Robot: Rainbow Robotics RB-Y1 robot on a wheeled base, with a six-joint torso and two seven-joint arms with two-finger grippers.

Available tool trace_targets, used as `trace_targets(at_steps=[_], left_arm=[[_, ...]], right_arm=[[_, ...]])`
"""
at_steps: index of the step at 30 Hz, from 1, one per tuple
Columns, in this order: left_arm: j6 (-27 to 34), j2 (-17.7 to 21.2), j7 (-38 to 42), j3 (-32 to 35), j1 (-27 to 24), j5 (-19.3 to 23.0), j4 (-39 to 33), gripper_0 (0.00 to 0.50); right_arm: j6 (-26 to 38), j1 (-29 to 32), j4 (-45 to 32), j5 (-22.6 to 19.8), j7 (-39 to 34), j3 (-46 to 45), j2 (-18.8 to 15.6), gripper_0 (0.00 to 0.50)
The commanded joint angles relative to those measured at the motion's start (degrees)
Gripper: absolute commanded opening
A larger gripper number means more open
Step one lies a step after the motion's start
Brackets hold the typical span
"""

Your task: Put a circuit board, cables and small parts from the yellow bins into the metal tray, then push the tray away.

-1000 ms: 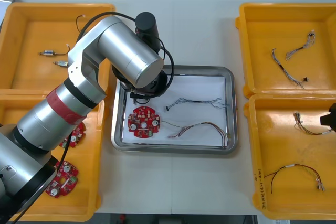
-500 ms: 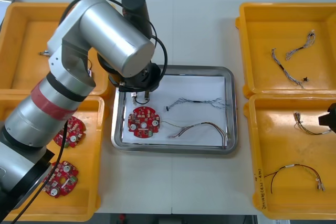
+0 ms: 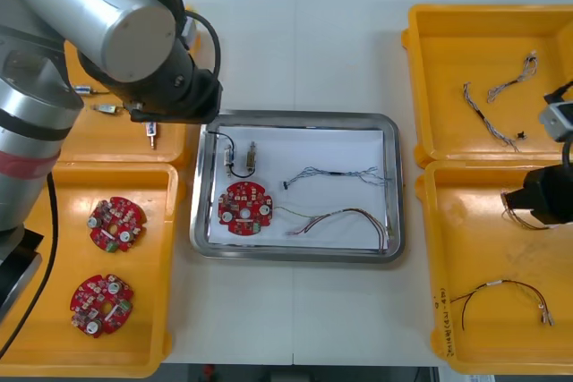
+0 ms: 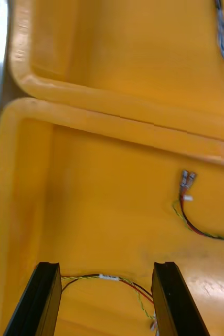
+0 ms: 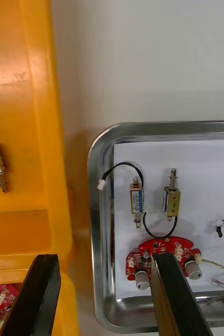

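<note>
Pulled back from the metal tray point(image 3: 300, 255), the left arm point(image 3: 98, 24) now sits at the upper left of the front view, over the right rim of the upper left yellow bin point(image 3: 107, 140). The right arm point(image 3: 548, 199) has come in at the right edge, over the lower right yellow bin point(image 3: 474, 248). Two small metal parts point(image 3: 242, 159) with a black cable point(image 3: 224, 140) lie loose in the tray's upper left corner, just above the round red circuit board point(image 3: 244, 208). To their right on the white liner lie a blue and white cable point(image 3: 340, 174) and, below it, a red and yellow cable point(image 3: 345, 218). The tray rests at the centre of the worktop point(image 3: 295, 51), between the bins.

The left jaws stand wide open and empty, with one of the fingers point(image 5: 41, 296) above the bin's rim and the other above the tray's board. The right jaws are open too and hold nothing. Down in the bin between them lies a second red and yellow cable point(image 4: 109, 277). Two spare boards point(image 3: 116, 224) lie in the lower left yellow bin point(image 3: 134, 346).
</note>
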Motion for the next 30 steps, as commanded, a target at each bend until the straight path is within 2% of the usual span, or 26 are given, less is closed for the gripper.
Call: trace_targets(at_steps=[1, 6, 10, 15, 17, 21, 23, 25, 30], left_arm=[[0.5, 4.5, 0.4, 4.7, 0.5, 3.8, -3.0, 0.500], [0.5, 6.9, -0.9, 6.9, 0.6, 6.4, -3.1, 0.500], [0.5, 8.7, -4.8, 9.5, 1.6, 7.8, -3.5, 0.500], [0.5, 10.9, -8.4, 12.7, 4.9, 9.1, -5.8, 0.500], [0.5, 12.3, -9.4, 13.9, 6.5, 9.8, -7.2, 0.500], [0.5, 14.7, -9.7, 17.1, 9.0, 13.8, -8.5, 0.500], [0.5, 15.0, -9.9, 18.0, 9.5, 14.6, -8.6, 0.500], [0.5, 16.2, -10.5, 20.7, 11.4, 16.9, -9.3, 0.500], [0.5, 18.5, -11.1, 22.0, 15.1, 17.7, -12.8, 0.500]], right_arm=[[0.2, -6.0, -0.7, -2.0, 2.2, 5.3, -2.2, 0.500], [0.2, -10.3, -0.7, -2.6, 2.5, 10.7, -2.0, 0.500], [0.2, -14.7, -0.7, -2.9, 2.5, 16.2, -1.1, 0.500], [0.2, -19.3, -0.7, -2.4, 2.3, 23.8, 0.4, 0.500], [0.2, -21.0, -0.7, -1.5, 2.5, 27.7, 1.1, 0.500], [0.2, -24.7, -0.7, 0.8, 2.8, 36.5, 2.2, 0.500], [0.2, -25.3, -0.7, 1.3, 2.8, 38.3, 2.5, 0.500], [0.2, -27.4, -0.7, 3.1, 2.8, 43.5, 4.0, 0.500], [0.2, -30.5, 0.2, 4.0, 3.0, 50.8, 6.0, 0.500]])
